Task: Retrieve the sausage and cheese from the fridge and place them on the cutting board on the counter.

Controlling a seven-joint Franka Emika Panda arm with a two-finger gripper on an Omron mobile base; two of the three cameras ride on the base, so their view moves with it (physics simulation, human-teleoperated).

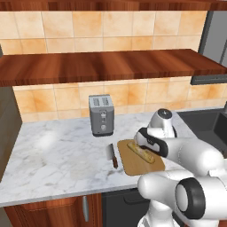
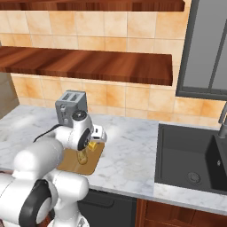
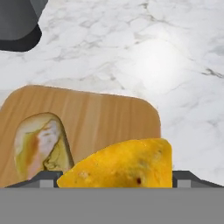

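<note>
While above cutting board [image 3: 109,118], pincer [image 3: 116,181] low.

Yellow cheese [image 3: 120,164] wedge above tan cutting board [image 3: 105,116].

arm [image 1: 195,155]: glossy white rounded shells | joints: dark bands | wrist cap: grey disc

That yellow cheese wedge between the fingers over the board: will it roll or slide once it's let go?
The cheese looks like a blocky wedge with flat faces, so it should settle rather than roll. Its surface looks rough and pitted, so probably not slippery. The cutting board under it looks flat and bare there, so a low release likely stays put.
</note>
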